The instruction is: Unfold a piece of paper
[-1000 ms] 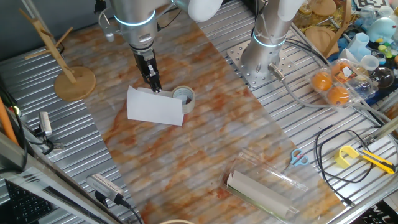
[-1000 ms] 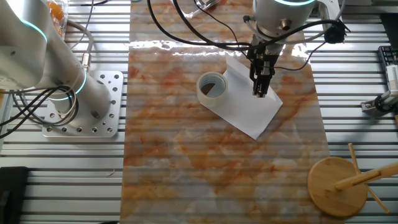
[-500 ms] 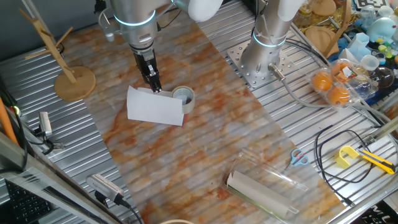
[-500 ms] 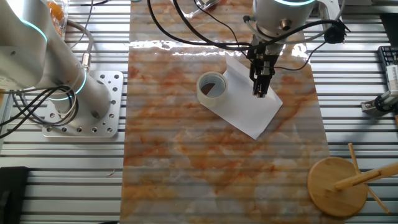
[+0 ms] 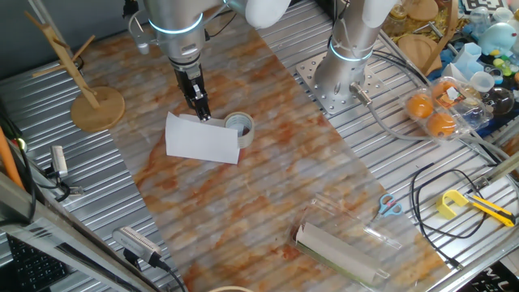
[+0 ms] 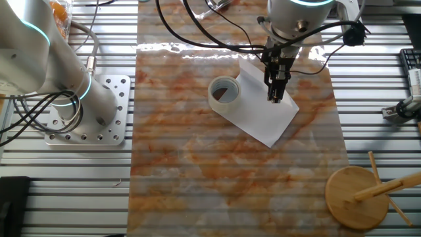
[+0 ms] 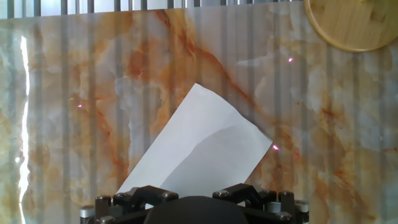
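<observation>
The piece of paper is a white folded sheet that lies flat on the marbled mat, with one corner against a grey tape roll. My gripper points straight down at the sheet's far edge. Its fingers are open well above that edge. From the other side, the gripper hovers well above the piece of paper near its right long edge, beside the tape roll. In the hand view the piece of paper runs under the gripper body, its nearer half shaded. The fingertips are hidden there.
A wooden stand sits at the mat's left. A beige rolled sheet in clear plastic lies at the near end. Blue scissors, cables and a second arm's base are to the right.
</observation>
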Controlling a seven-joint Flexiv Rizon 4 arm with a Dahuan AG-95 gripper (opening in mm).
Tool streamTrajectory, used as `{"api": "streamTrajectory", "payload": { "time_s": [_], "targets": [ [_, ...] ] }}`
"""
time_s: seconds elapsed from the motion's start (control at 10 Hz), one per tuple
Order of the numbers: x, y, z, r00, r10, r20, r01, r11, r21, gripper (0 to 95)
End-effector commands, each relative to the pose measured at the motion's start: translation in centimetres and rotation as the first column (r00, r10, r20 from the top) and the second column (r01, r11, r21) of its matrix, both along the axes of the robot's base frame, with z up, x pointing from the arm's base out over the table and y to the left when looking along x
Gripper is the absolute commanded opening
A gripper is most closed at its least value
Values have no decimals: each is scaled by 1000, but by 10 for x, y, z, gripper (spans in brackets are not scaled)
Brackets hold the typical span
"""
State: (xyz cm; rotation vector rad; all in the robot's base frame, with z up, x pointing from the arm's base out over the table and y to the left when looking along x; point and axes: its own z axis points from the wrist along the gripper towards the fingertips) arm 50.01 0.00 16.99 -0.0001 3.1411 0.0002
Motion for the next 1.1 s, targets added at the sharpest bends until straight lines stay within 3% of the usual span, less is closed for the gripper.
{"api": "streamTrajectory", "payload": {
  "time_s": [0.1,0.2,1.1],
  "targets": [
    [0,0,0,1000,0,-1,0,1000,0,950],
    [0,0,0,989,141,-36,-141,990,10,0],
    [0,-1,-3,989,144,-35,-144,990,4,0]
  ]
}}
